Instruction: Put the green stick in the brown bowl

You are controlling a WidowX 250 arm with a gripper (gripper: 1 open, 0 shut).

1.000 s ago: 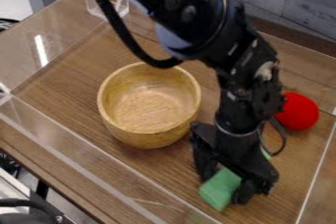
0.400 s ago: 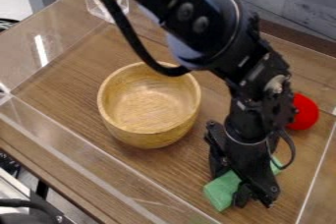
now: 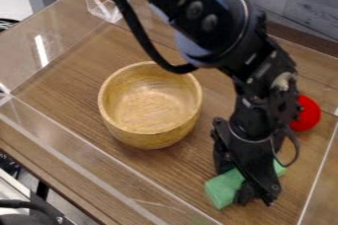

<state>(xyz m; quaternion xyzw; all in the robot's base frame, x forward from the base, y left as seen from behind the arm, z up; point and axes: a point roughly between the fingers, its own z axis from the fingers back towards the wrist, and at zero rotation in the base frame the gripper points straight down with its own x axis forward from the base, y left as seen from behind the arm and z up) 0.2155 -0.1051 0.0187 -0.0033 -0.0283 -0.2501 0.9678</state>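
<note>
While one black robot arm is reaching down from the top of the camera view, its single gripper (image 3: 251, 175) is clamping its fingers together on one green stick (image 3: 226, 189), the mint-colored block lying low on the right side of the wooden table (image 3: 79, 86). Dark fingers are covering the block's middle, leaving green showing on both sides of them. The stick is sitting outside the bowl, apart from it, toward the near edge of the table.

Up and to the left of the block, one round brown bowl (image 3: 150, 104) is standing upright on the wood, its mouth facing up and its pale interior showing nothing inside. One red object (image 3: 306, 113) is resting on the far side of the gripper, near the right edge of the view, partly hidden by the arm. Farther out, one clear, transparent item (image 3: 106, 7) is standing toward the upper left, its exact shape hard to tell. Dark cables (image 3: 30, 204) are crowding the lower left corner, too tangled to count, and one grey panel (image 3: 291, 0) is running along the upper right.
</note>
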